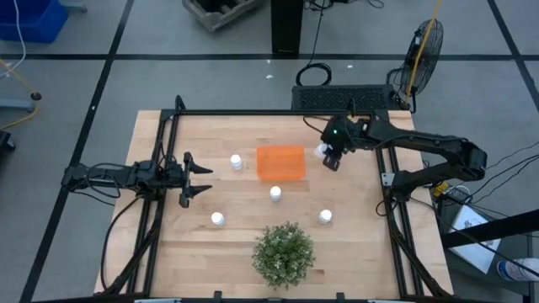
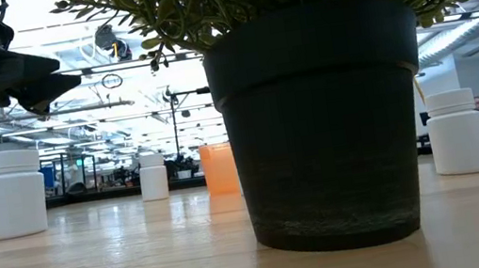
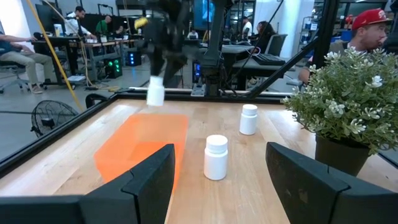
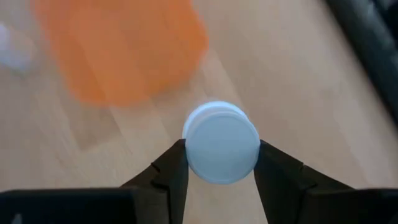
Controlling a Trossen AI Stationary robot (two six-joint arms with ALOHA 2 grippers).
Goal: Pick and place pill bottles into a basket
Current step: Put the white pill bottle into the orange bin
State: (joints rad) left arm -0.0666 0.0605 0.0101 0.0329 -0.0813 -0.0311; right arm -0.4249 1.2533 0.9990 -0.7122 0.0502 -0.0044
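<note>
Right wrist view: right pincer [image 4: 221, 165] grips pill bottle [image 4: 221, 143] just beside basket [image 4: 118, 43].

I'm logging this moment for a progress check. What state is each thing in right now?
Right gripper: shut on a pill bottle, just beside the basket.
Held pill bottle: capped, lifted off the table.
Left gripper: open, waiting at the table's left side.
Basket: no bottle inside.
Four other pill bottles: upright on the table, capped.
Plant: upright in its pot.
</note>
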